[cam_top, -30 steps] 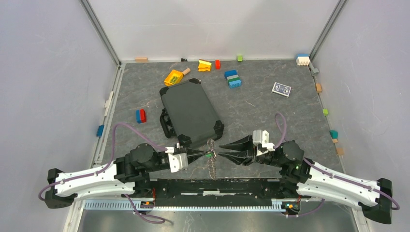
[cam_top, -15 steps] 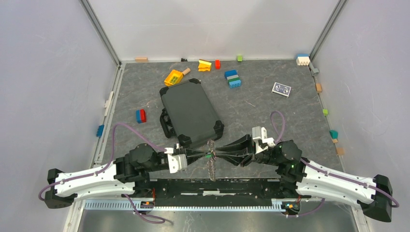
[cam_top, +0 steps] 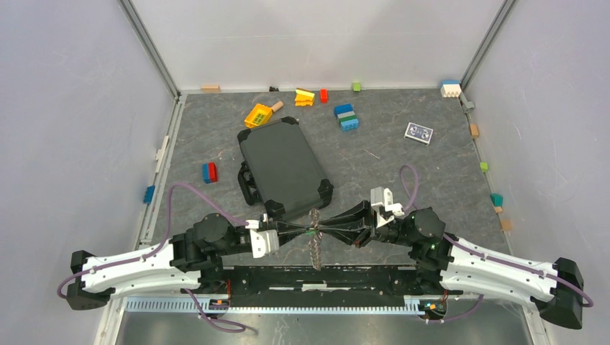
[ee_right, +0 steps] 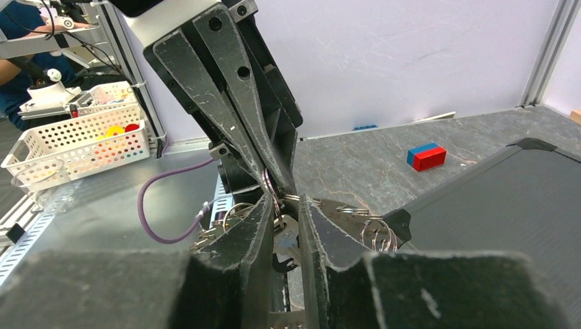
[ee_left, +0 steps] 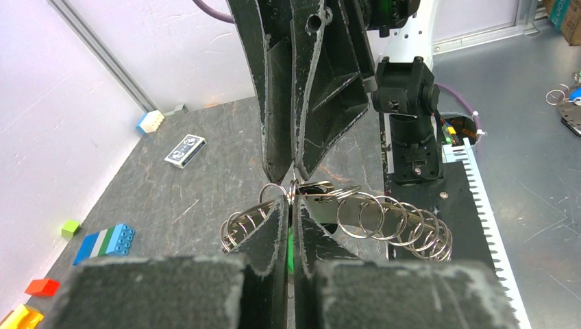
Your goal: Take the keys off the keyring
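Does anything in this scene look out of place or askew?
The black case lies diagonally on the table, not square to its edges. Toy bricks are scattered along the far edge. Nothing looks spilled or damaged.

1. Left wrist view, bottom edge: left gripper [ee_left: 290, 205] is cropped there, and its fingers [ee_left: 264, 233] cover the near arc of the keyring [ee_left: 373, 216]. The green tag [ee_left: 290, 250] shows only as a sliver between them.
2. Right wrist view, lower middle: right gripper [ee_right: 286, 202] blocks most of the keys [ee_right: 288, 236]. Can't tell if it pinches one or just flanks it.
3. Same view, right edge: black case [ee_right: 507, 199] is cropped.
4. Top view, lower centre: ring and keys are one tiny dark clump. Single keys not separable, and the tip contact is not resolvable.
5. Top view, upper right: card [cam_top: 419, 132] print is too small to read.
6. Left wrist view, right edge: loose ring [ee_left: 556, 92] is tiny, and the metal piece beside it is cut off.
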You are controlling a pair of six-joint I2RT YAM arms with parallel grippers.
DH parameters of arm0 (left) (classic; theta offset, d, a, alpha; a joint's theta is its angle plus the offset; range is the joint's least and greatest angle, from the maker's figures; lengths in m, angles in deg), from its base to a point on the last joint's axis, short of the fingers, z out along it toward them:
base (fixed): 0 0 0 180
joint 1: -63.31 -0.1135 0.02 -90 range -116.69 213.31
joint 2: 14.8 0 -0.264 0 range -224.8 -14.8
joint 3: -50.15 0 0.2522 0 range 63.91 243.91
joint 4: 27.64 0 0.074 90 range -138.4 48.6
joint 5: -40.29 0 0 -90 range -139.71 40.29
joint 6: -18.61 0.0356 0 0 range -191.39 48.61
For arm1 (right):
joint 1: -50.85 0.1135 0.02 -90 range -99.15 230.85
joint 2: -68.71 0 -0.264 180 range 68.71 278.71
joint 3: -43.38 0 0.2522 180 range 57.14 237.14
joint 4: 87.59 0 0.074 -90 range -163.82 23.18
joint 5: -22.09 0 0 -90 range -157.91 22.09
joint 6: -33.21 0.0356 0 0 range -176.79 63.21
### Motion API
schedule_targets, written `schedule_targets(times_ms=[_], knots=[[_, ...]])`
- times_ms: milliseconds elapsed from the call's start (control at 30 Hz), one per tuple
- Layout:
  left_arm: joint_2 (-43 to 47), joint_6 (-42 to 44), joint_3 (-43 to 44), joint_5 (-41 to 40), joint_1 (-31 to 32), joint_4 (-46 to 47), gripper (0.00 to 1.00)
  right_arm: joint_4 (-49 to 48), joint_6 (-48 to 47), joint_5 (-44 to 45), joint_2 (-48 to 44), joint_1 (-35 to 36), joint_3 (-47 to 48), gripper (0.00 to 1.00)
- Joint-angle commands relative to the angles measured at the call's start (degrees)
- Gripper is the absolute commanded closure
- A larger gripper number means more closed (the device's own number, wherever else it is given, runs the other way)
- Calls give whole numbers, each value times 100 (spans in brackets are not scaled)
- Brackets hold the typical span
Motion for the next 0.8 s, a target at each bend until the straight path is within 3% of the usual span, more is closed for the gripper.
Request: schedule_targets(times_ms=[0, 300, 767], knots=[[41, -39, 118, 150, 10, 495, 98, -25, 32, -24, 51, 7, 39, 77], [88, -24, 82, 124, 10, 470, 98, -41, 37, 23, -8, 5, 4, 100], [150, 5, 4, 196, 6, 567, 98, 54, 408, 81, 131, 10, 61, 100]])
